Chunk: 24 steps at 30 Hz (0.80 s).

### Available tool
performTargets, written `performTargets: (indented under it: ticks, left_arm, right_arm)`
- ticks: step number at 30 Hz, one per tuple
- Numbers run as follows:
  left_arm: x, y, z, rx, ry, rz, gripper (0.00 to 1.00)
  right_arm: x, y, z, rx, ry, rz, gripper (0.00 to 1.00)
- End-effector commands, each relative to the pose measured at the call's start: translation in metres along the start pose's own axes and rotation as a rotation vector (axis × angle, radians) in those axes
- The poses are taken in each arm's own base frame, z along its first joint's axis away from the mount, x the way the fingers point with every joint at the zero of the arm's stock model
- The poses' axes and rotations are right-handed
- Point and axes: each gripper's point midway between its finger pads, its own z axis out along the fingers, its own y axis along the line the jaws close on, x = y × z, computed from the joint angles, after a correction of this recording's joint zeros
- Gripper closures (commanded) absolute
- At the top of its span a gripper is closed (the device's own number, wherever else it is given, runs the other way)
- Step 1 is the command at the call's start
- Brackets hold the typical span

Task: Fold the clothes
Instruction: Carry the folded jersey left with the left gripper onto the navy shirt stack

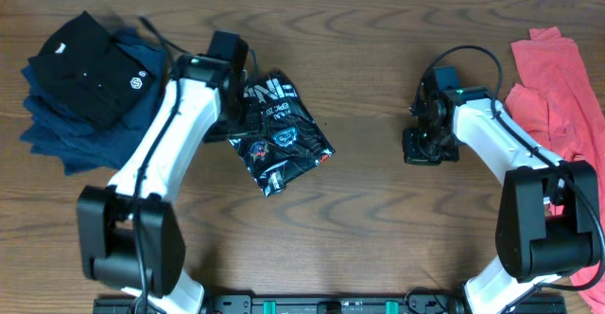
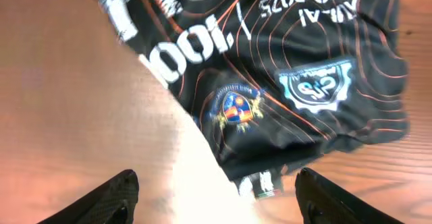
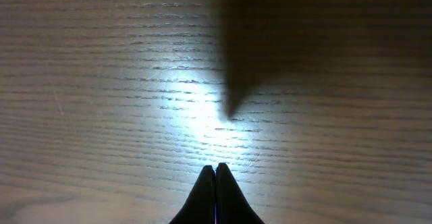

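Note:
The black sports jersey lies folded into a small packet on the table, left of centre, with white lettering and patches showing. In the left wrist view the jersey fills the upper right, with a blue logo and thin contour lines. My left gripper is open and empty, hovering over the jersey's near-left edge; in the overhead view it sits at the packet's left side. My right gripper is shut on nothing, over bare wood; overhead it is well right of the jersey.
A pile of folded dark clothes with a black polo on top sits at the far left. A coral-red shirt lies at the right edge, partly under the right arm. The wooden table shows between them.

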Motion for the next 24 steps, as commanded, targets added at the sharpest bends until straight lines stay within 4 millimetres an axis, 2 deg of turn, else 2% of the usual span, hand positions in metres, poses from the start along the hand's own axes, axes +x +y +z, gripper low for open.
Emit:
performTargets:
  ticks: [1,5,10,14,17,24]
  left_arm:
    - [0.012,0.005,0.018,-0.018,0.051,-0.120,0.23]
    - [0.003,0.009,0.036,-0.011,-0.004,-0.123,0.22]
    - [-0.033,0.031,0.034,-0.009,-0.131,-0.161,0.21]
    - [-0.055,0.048,0.034,0.044,-0.180,-0.194,0.15]
    - [-0.062,0.047,0.037,0.159,-0.171,-0.187,0.15]
    - [-0.067,0.062,0.060,0.239,-0.119,-0.236,0.14]
  right_arm:
    - [-0.004,-0.004,-0.007,0.013,-0.024,0.021,0.99]
    - [-0.003,-0.005,-0.007,0.018,-0.018,0.017,0.99]
    - [-0.003,-0.005,-0.007,0.019,-0.018,0.017,0.99]
    - [-0.003,-0.005,-0.007,0.019,-0.019,0.017,0.99]
    - [-0.003,-0.006,-0.007,0.022,-0.021,0.017,0.99]
    - [-0.003,-0.007,-0.007,0.026,-0.020,0.018,0.99]
